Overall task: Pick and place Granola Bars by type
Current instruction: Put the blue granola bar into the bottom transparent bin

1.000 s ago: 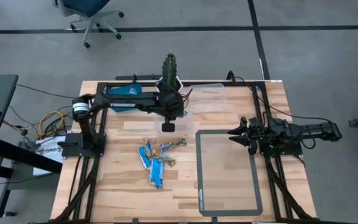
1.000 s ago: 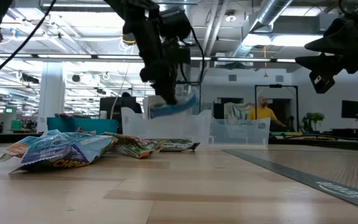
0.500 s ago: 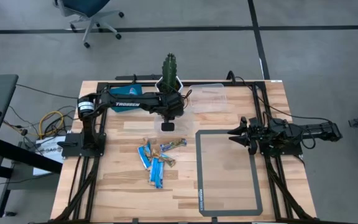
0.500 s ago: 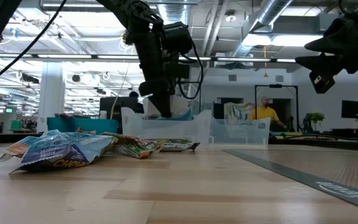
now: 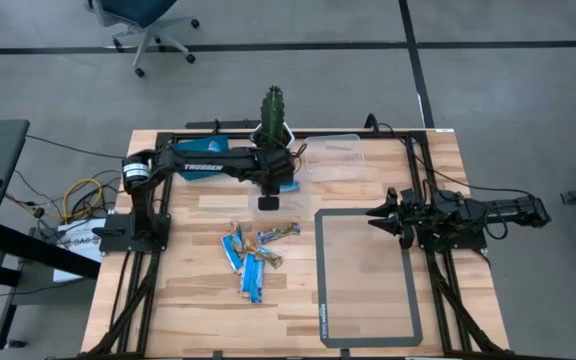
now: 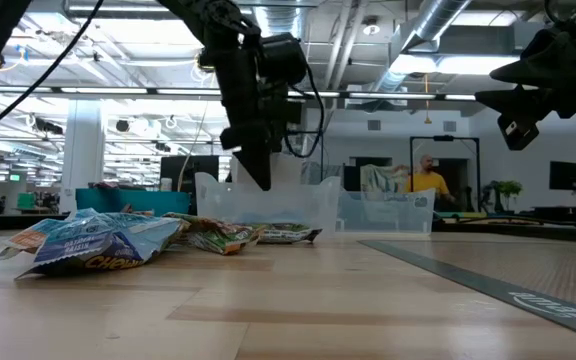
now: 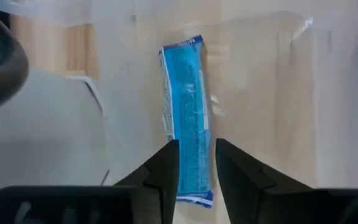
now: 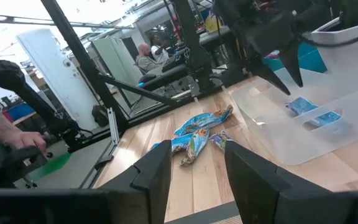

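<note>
A light blue granola bar (image 7: 184, 118) lies flat on the floor of a clear container (image 5: 298, 172) at the table's far middle. My left gripper (image 7: 194, 165) hangs open just above it, fingers pointing down on either side of its near end, touching nothing. In the low view the left gripper (image 6: 256, 175) stands over the container's wall (image 6: 268, 205). The other granola bars (image 5: 253, 255), light blue and brown-gold, lie in a loose pile on the wood. My right gripper (image 5: 376, 217) waits open at the right, raised off the table.
A second clear container (image 5: 333, 158) stands beside the first. A grey-framed mat (image 5: 368, 275) covers the table's right near part. A potted plant (image 5: 273, 110) stands at the far edge behind the containers. The right wrist view shows one blue bar (image 8: 316, 112) in the container.
The left gripper has sunk a little toward the clear container. The light blue bar that hung from its fingers a second ago has dropped out of them and now lies flat in the container. The right arm has kept still.
</note>
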`<control>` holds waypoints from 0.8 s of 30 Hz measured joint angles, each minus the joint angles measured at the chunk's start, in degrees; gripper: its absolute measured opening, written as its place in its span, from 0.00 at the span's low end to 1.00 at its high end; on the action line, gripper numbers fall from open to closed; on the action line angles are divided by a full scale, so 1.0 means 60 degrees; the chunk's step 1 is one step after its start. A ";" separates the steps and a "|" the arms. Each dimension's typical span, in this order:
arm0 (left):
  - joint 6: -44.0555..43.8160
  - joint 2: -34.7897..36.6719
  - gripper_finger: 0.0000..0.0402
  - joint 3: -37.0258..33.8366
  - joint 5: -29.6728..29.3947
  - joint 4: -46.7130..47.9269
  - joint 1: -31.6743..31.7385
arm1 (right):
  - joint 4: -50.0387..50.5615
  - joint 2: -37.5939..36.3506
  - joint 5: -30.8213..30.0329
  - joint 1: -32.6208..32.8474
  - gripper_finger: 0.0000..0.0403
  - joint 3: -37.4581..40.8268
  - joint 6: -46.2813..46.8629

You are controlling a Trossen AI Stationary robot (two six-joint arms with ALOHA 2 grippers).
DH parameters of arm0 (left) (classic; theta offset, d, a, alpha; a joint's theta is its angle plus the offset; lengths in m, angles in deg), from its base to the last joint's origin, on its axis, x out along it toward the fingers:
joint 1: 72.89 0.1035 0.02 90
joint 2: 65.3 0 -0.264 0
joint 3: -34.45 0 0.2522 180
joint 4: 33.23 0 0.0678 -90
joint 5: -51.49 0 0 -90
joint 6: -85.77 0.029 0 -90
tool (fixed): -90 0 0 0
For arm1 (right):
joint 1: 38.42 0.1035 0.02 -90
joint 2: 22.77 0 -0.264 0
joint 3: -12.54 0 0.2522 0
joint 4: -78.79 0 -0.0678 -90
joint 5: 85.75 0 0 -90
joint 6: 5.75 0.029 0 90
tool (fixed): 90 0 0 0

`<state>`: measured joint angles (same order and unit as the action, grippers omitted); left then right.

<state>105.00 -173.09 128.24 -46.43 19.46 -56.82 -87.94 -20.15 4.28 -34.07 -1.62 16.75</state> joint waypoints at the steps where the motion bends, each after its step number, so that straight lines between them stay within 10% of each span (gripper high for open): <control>1: -0.0073 0.0101 0.25 0.0000 -0.0009 0.0006 -0.0015 | 0.0000 0.0000 -0.0002 0.0000 0.35 0.0001 0.0000; 24: -0.4844 0.3383 0.25 -0.0004 0.0837 0.0986 -0.2560 | 0.0000 0.0002 -0.0002 -0.0002 0.35 0.0000 0.0000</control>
<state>75.94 -152.79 128.22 -41.41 25.38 -72.18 -87.94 -20.14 4.27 -34.09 -1.62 16.75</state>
